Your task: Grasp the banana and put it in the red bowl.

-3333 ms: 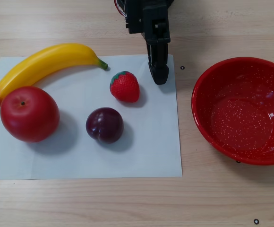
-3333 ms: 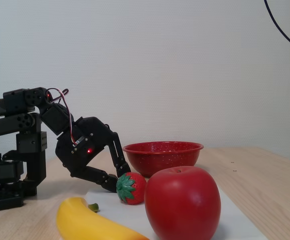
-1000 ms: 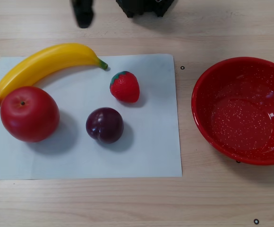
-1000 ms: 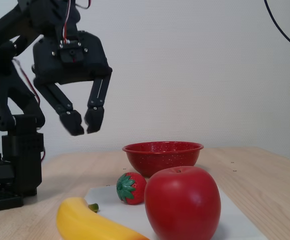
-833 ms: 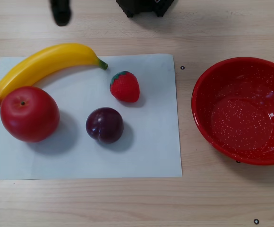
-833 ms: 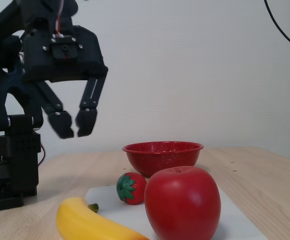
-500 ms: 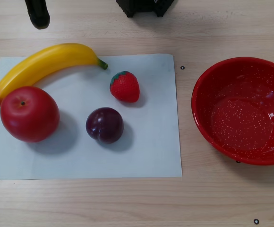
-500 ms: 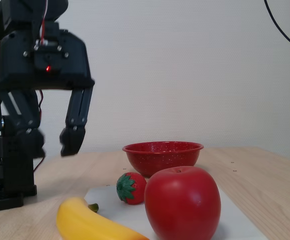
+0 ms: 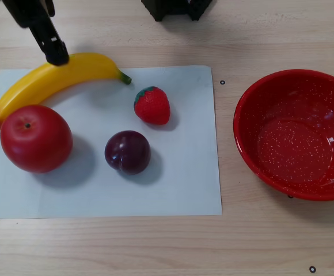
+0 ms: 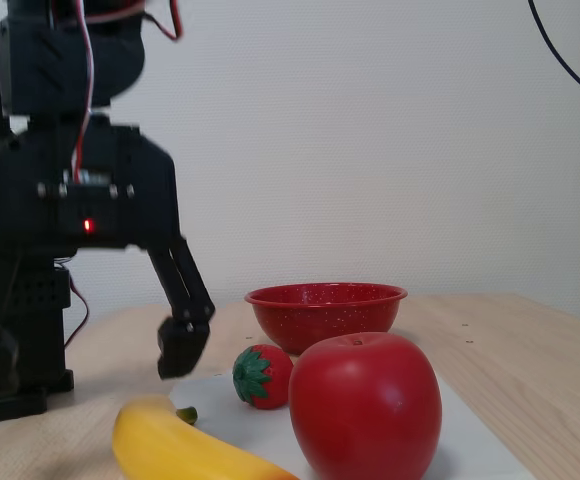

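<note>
The banana [image 9: 52, 80] lies on the white paper at the upper left in the other view, green stem pointing right. Only its far part [image 10: 185, 450] shows in the fixed view, at the bottom. The red bowl [image 9: 247, 115] stands empty on the wood to the right of the paper, and shows in the fixed view [image 10: 325, 310] at the back. My black gripper [image 9: 40, 37] hangs over the banana's far edge. One fingertip [image 9: 56, 56] touches or nearly touches the banana's top side; in the fixed view that fingertip [image 10: 183, 347] hovers just above the table. The jaws look spread and hold nothing.
A red apple [image 9: 35, 138], a dark plum [image 9: 127, 152] and a strawberry [image 9: 152, 106] lie on the white paper [image 9: 184, 184] near the banana. The apple touches the banana's left end. The arm's black base [image 9: 175, 8] stands at the top edge.
</note>
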Robot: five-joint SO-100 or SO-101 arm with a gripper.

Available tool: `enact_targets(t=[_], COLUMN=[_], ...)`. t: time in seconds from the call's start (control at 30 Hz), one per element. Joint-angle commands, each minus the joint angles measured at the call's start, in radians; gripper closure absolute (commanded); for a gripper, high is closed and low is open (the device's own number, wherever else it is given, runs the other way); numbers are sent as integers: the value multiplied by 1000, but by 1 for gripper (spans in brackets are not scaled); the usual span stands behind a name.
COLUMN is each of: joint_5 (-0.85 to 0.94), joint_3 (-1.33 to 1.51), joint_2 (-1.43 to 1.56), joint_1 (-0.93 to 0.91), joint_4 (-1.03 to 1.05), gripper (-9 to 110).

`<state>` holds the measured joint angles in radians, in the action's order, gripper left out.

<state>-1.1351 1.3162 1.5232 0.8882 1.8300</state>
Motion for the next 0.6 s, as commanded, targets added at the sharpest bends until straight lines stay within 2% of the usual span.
enact_targets(t=[0.0,0.2,0.57], joint_5=[28,64,86], joint_3=[-121,-127,-129], joint_2=[32,-20,-127], joint_1=[-26,-61,-80], joint_4=[-18,-58,-176], gripper=[47,41,41])
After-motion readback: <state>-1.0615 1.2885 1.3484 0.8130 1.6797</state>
